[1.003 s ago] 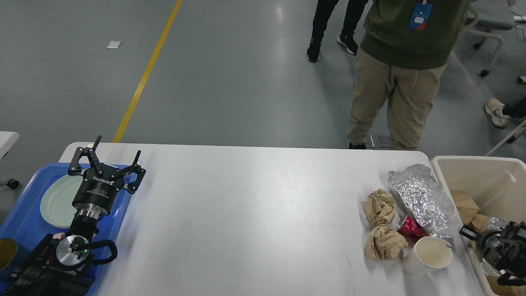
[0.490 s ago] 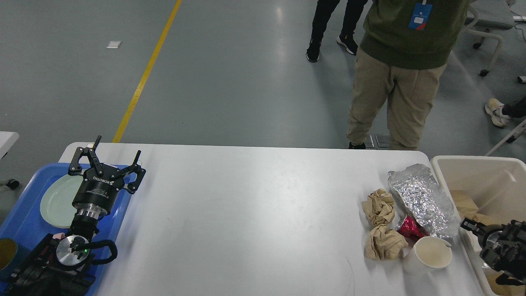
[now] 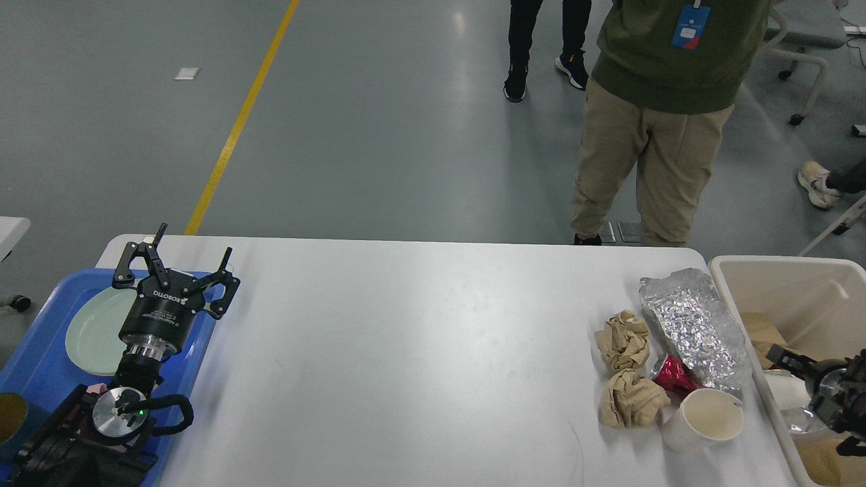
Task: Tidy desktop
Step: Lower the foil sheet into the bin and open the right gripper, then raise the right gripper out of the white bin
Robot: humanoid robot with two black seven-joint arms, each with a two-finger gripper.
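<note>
**Right hand nearest the litter by the bin**

Right hand [image 3: 788,356] hovers over the beige bin [image 3: 785,270], its fingers too dark to tell whether spread or closed. Just beside the bin, on the white table [image 3: 419,352], lie a foil wrapper [image 3: 693,328] with its long axis along the bin's wall, two crumpled paper balls [image 3: 626,338], a red scrap [image 3: 672,374] and an upright paper cup [image 3: 703,419]. Left hand [image 3: 177,266], fingers spread and empty, hangs far from the bin over a blue tray [image 3: 40,365].

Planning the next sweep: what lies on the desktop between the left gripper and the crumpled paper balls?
Nothing: in the head view the desktop is bare white surface from the left gripper, open over the blue tray, across to the paper balls.
</note>
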